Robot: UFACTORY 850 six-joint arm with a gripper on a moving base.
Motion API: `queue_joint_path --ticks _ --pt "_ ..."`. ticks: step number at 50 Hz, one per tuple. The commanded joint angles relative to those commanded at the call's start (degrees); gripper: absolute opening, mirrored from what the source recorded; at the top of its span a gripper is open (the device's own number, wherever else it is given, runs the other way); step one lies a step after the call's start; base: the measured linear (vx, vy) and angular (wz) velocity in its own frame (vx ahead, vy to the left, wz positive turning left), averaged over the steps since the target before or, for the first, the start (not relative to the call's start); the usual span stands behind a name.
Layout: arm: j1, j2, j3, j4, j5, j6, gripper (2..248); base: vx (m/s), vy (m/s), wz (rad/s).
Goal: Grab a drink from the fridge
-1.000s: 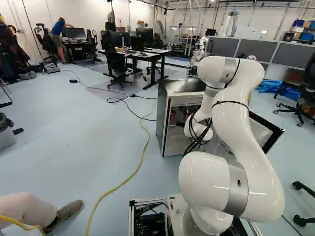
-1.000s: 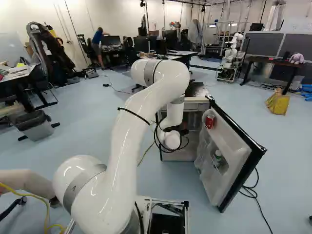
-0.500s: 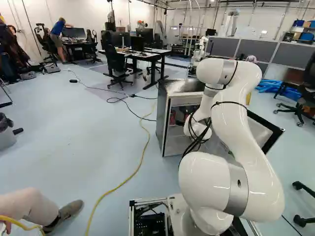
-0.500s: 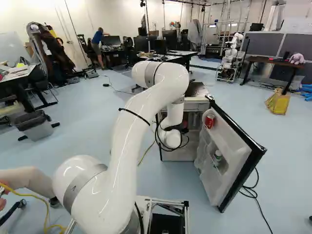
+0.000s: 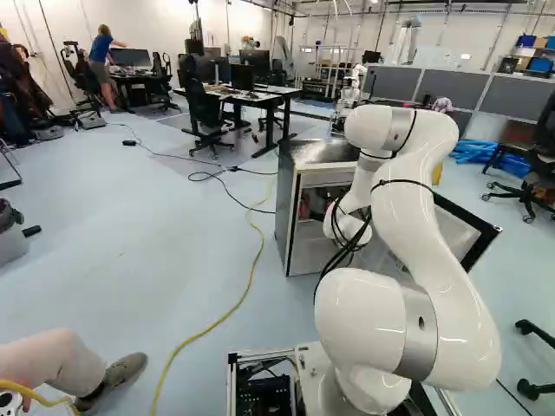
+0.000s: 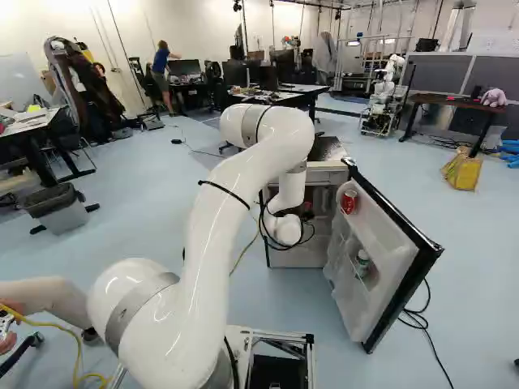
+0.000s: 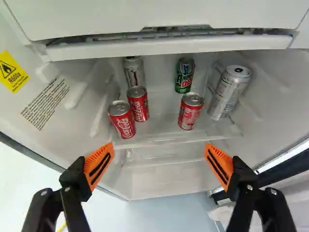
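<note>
Six cans on the shelf (image 7: 159,135) in the open fridge (image 5: 283,201), nice. Two red cans (image 7: 121,121) close together near the edge away from the door (image 6: 389,279), silver can (image 7: 131,72) just behind. Green can (image 7: 184,77) toward the back edge, another red can (image 7: 190,113) in front of it, tall can (image 7: 228,94) near the door-side edge. Pincer (image 7: 159,146) spread wide apart, facing the front edge.

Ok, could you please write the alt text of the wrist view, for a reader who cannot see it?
An open, empty gripper faces into a white fridge, where three red cans, a green can and two silver cans stand on a shelf ahead of its fingers.
</note>
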State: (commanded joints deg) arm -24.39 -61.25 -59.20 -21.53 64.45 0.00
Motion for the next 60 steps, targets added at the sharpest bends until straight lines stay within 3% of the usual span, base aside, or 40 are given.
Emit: queue_joint_path --ticks 30,60 --pt "-0.9 -1.5 -2.9 -0.3 0.0 0.0 247 0.000 0.000 0.000" --pt "-1.7 -3.3 -6.2 -3.3 0.0 0.0 247 0.000 0.000 0.000"
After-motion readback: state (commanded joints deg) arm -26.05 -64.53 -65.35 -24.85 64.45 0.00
